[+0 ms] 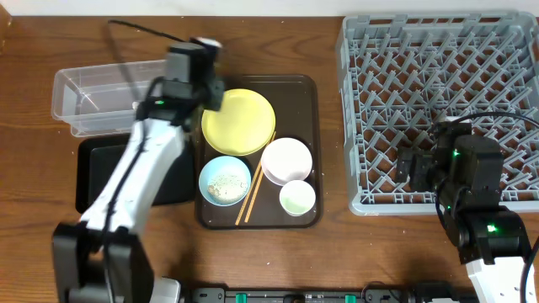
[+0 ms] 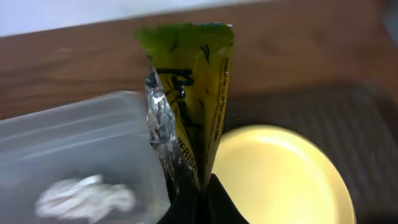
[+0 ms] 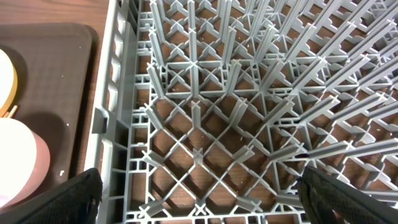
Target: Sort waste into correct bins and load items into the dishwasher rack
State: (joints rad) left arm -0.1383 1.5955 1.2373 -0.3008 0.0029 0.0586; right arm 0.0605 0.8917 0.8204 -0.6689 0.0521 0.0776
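My left gripper (image 2: pixel 202 199) is shut on the green-yellow snack wrapper (image 2: pixel 189 93) and holds it upright between the clear tub (image 2: pixel 74 155) and the yellow plate (image 2: pixel 280 174). A crumpled white tissue (image 2: pixel 87 196) lies in the tub. In the overhead view the left gripper (image 1: pixel 195 84) hovers at the tub's (image 1: pixel 93 101) right end, by the plate (image 1: pixel 238 122). The black tray (image 1: pixel 97 172) lies in front of the tub. The blue bowl (image 1: pixel 225 180) holds rice. The pinkish bowl (image 1: pixel 286 160), cup (image 1: pixel 297 198) and chopsticks (image 1: pixel 253 198) sit nearby. My right gripper (image 3: pixel 199 193) is open over the grey rack (image 3: pixel 249 93).
The dishes sit on a dark brown serving tray (image 1: pixel 299 93) in the middle of the wooden table. The rack (image 1: pixel 438 101) fills the right side, with the right arm (image 1: pixel 472 194) over its front edge.
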